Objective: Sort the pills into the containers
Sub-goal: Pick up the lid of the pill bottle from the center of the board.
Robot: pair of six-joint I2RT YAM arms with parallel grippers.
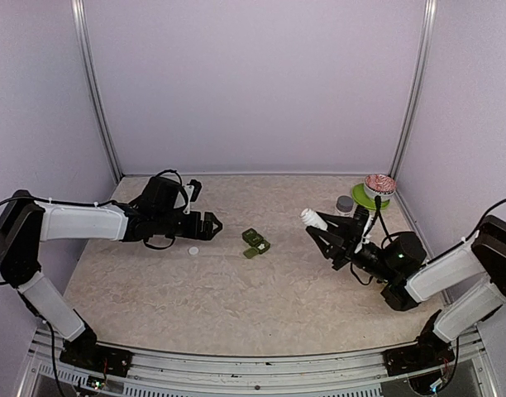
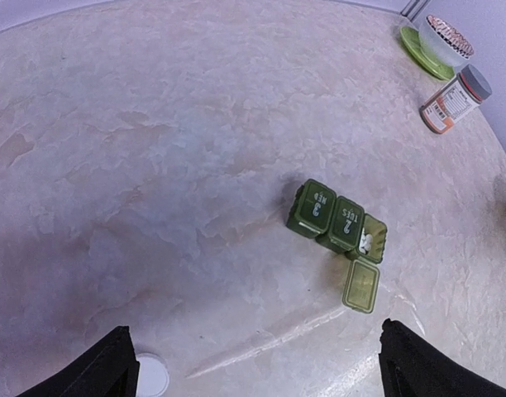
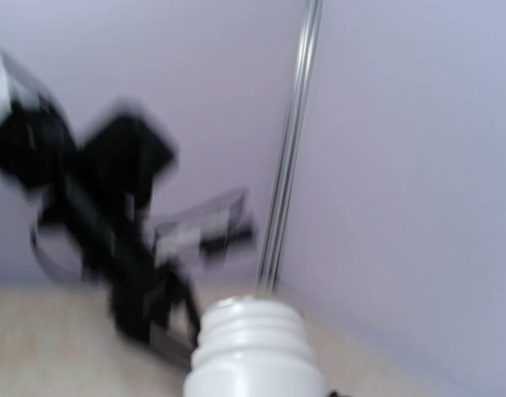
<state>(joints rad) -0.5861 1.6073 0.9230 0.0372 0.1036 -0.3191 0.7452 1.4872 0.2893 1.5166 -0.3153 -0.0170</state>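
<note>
A green pill organizer (image 1: 255, 242) lies mid-table; in the left wrist view this organizer (image 2: 334, 222) has two shut lids marked 3 and 2, and one open compartment (image 2: 372, 239) with white pills inside. My left gripper (image 1: 205, 225) hovers open to its left, above a white cap (image 1: 193, 251), which also shows by the left finger (image 2: 151, 375). My right gripper (image 1: 326, 234) is shut on a white pill bottle (image 1: 312, 219), held off the table and tilted toward the organizer. The bottle's uncapped threaded neck (image 3: 253, 335) shows at the bottom middle of the blurred right wrist view.
An orange-labelled bottle with a grey cap (image 1: 345, 204) stands at the back right, beside a bowl (image 1: 379, 184) on a green plate (image 1: 367, 199). Both show in the left wrist view: bottle (image 2: 454, 99), bowl (image 2: 446, 36). Enclosure walls and posts ring the table.
</note>
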